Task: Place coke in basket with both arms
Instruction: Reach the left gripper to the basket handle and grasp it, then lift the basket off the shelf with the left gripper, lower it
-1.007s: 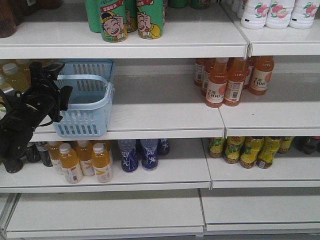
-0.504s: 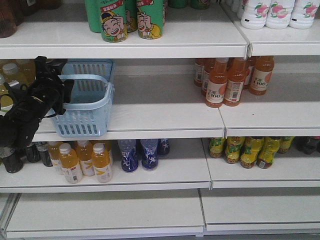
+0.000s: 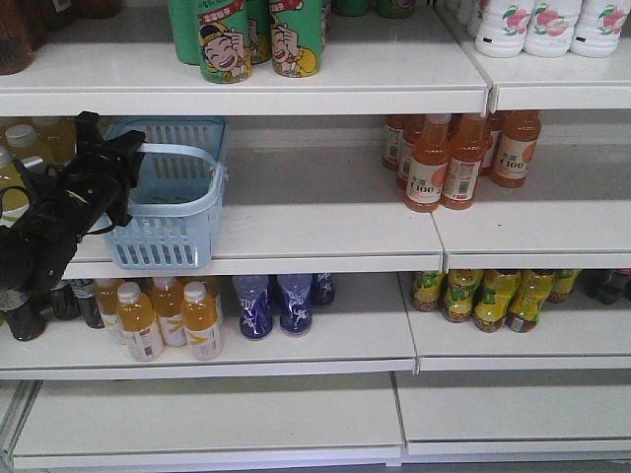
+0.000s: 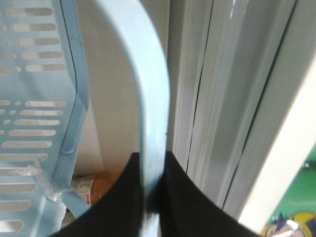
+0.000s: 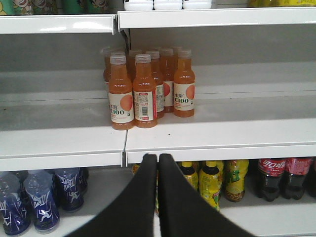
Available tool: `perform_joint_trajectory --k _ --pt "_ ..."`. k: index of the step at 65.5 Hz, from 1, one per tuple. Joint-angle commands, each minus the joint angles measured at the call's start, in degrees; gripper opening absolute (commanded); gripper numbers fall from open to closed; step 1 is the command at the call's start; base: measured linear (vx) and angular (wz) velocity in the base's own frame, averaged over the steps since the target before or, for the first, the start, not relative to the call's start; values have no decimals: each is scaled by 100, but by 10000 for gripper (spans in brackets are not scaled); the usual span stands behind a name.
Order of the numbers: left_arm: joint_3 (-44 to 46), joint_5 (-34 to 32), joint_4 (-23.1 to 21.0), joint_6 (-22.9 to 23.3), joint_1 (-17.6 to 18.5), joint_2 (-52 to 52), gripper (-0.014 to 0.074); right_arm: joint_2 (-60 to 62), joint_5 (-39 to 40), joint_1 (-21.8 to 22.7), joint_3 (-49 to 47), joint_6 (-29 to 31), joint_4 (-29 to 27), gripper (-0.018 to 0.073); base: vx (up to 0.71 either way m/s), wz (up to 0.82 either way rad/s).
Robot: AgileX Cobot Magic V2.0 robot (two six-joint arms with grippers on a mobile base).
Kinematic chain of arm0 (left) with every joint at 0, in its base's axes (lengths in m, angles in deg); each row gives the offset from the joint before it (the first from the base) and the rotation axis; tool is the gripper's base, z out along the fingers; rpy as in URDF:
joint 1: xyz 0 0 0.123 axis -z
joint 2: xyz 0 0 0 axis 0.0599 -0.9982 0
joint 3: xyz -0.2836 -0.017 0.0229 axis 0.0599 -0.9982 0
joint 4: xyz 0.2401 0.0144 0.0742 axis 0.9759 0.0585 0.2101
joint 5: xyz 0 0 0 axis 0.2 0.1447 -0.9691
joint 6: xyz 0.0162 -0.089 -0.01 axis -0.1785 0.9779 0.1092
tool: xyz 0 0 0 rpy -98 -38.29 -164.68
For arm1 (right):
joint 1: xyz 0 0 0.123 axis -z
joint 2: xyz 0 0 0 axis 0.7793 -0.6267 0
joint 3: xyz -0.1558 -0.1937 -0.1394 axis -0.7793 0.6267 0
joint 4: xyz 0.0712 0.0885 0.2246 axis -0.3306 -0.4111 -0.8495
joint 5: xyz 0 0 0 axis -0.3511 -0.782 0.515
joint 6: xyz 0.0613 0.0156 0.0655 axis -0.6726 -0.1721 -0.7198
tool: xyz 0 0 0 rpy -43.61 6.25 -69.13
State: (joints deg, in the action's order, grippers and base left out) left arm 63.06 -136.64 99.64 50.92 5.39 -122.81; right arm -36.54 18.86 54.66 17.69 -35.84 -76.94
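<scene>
Left black tapered gripper (image 4: 152, 177) is clamped on the loop handle (image 4: 148, 98) of the light blue slotted plastic basket (image 3: 168, 236), left on the middle shelf (image 3: 325, 227) — likely the grasp step. Right black gripper (image 5: 158, 170), pinched closed and empty, must next open toward the dark red-labelled coke bottles (image 5: 270, 177) — lower shelf (image 5: 296, 210), right.

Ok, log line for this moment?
left end effector: shut on basket handle | right end effector: shut, empty | coke: on lower shelf, untouched

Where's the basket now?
Front view: the basket sits left on the middle shelf, above the yellow bottles, its handle in the left claw.
</scene>
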Motion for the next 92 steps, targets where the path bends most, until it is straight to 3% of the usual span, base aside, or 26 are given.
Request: perform_joint_trajectory --k 1,8,29,35,44,52,76,92 --pt "152 -755 523 -15 18 305 -8 105 443 37 86 11 65 -4 0 0" --pt "152 -1187 1142 147 18 305 -8 105 438 37 86 11 65 -4 0 0" --pt "152 -2267 3446 1878 18 353 -8 105 438 37 86 11 65 -4 0 0" --pt "147 -2464 4146 1894 24 417 -8 105 438 37 86 11 65 -4 0 0" --pt "59 -2689 4861 1894 182 615 -8 105 438 37 86 11 65 -4 0 0" --pt "-399 -2689 5117 1894 506 998 -8 105 438 37 86 11 65 -4 0 0" --pt "-2122 -2689 5200 1892 1445 1867 -8 105 438 37 86 11 65 -4 0 0" --pt "-2714 -2689 5951 1892 2007 2017 -8 105 438 37 86 11 65 -4 0 0"
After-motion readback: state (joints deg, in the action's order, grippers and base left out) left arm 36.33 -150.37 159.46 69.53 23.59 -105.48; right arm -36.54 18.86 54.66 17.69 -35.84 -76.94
